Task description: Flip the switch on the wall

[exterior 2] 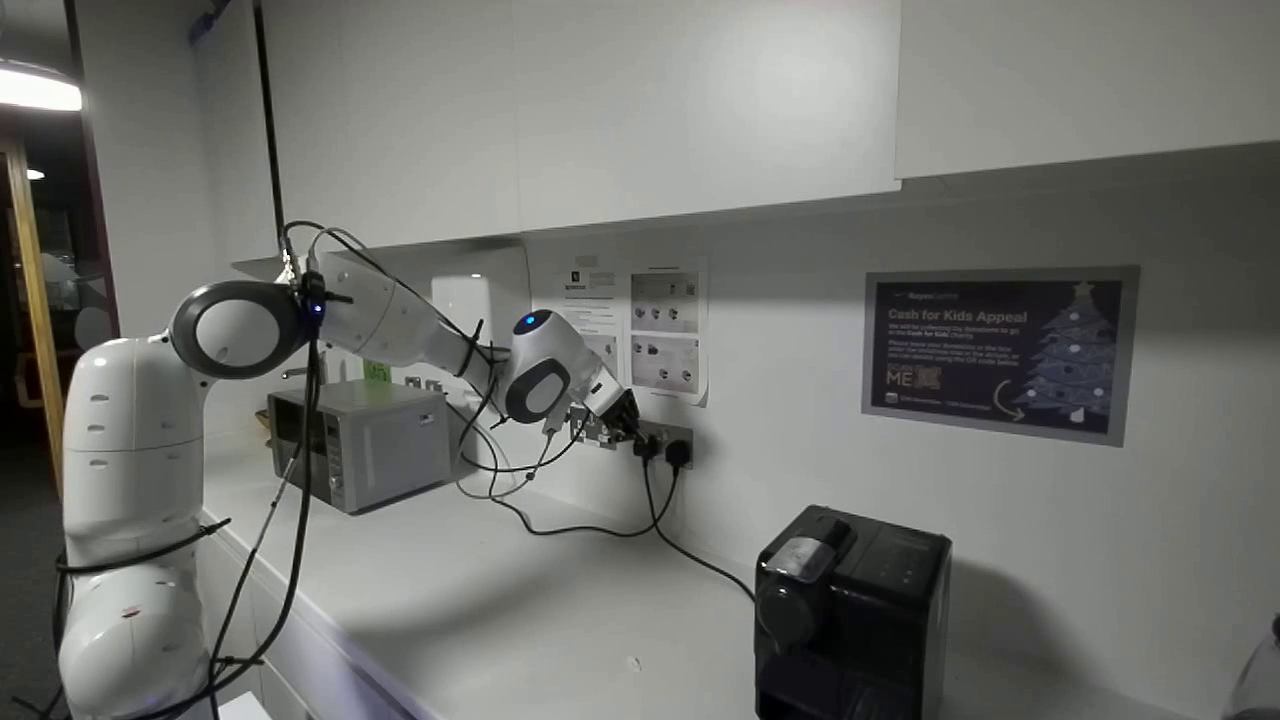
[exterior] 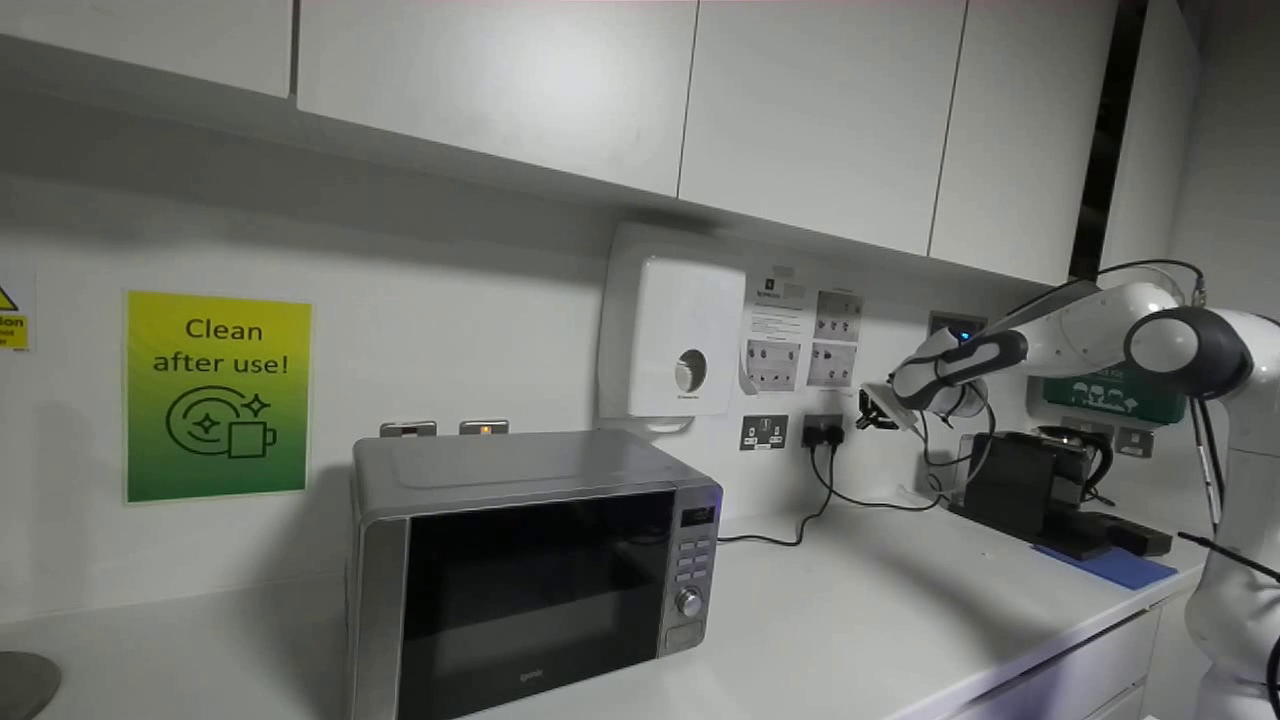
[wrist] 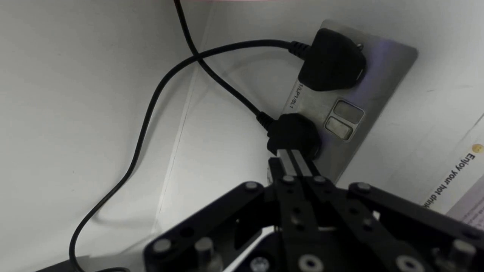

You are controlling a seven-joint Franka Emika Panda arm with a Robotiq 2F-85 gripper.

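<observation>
Jaws: pressed together, pale pads (wrist: 286, 161) side by side with a thin dark seam, tips toward the wall (wrist: 450, 41).
Near plug (wrist: 292, 132): black, beyond the pads and partly hidden by them in the wrist view; touching or apart, cannot tell.
Switches (wrist: 344, 120): two grey rockers, side by side on the metal plate (wrist: 389, 56), between the plugs, near the jaw tips. Which one is meant, cannot tell.
Switch axis: each rocker's long side runs upper left to lower right in the wrist view, crosswise to the plate's length; faces point out from the wall.
Switch shade: lower one paler, upper one darker; tilt of either, cannot tell.
Far plug (wrist: 332, 60): black, at the plate's upper end in the wrist view; its cable (wrist: 242, 45) crosses the near plug's.
Arm (exterior 2: 385, 310): white, stretched over the table (exterior: 850, 600) in both exterior views, wrist end close to the plate.
Socket (exterior: 764, 433): second one, on the wall beside the plate.
Microwave (exterior: 540, 600): on the table, well apart from the jaws.
Coffee machine (exterior 2: 880, 600): black, on the table, in an exterior view.
</observation>
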